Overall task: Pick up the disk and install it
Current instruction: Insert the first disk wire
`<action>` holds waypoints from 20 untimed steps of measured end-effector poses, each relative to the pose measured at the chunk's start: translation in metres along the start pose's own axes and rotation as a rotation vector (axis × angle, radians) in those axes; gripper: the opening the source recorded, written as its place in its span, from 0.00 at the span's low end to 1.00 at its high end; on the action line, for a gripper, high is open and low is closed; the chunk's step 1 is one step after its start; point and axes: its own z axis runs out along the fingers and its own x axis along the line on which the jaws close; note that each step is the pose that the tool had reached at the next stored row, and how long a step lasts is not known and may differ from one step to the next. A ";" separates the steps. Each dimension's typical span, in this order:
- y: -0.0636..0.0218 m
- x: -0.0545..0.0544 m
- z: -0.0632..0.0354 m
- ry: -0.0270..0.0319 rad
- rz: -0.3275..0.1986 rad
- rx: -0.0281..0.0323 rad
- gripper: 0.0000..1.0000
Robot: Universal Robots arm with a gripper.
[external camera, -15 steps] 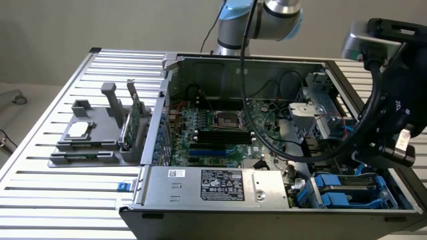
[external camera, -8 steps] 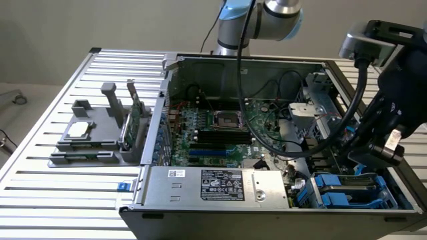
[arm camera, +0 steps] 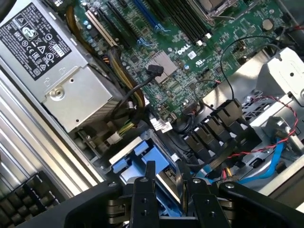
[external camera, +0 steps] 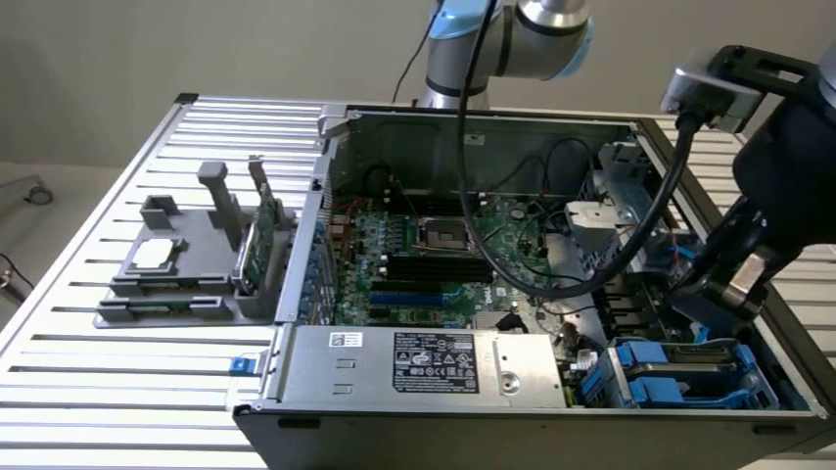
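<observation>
— At lower right of the exterior view, inside the computer case (external camera: 523,431), what can go wrong?
— The drive bay (external camera: 755,377) is narrow; a disk put into it may tilt and jam, or snag the blue cable (arm camera: 275,161).
— And the views?
— Wrist view gives the gripper; exterior gives the bay's place.

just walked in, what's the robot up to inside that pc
A single robot arm is reaching into the open computer case, which sits on a slatted table. Its gripper is down at the drive bay corner, next to the power supply. The jaws appear partly open and empty, above the blue drive bay. Whether the disk is seated in the bay cannot be told. A grey fixture stands on the table outside the case.
</observation>
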 end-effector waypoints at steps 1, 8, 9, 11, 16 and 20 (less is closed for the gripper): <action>0.0000 0.000 0.0008 -0.0025 0.016 -0.0007 0.31; -0.0004 0.000 0.0061 -0.0191 0.128 -0.0052 0.31; -0.0004 0.000 0.0069 -0.0216 0.144 -0.0059 0.31; -0.0005 0.000 0.0085 -0.0263 0.176 -0.0072 0.31; -0.0007 0.000 0.0108 -0.0359 0.256 -0.0081 0.31; -0.0007 0.000 0.0121 -0.0444 0.317 -0.0101 0.31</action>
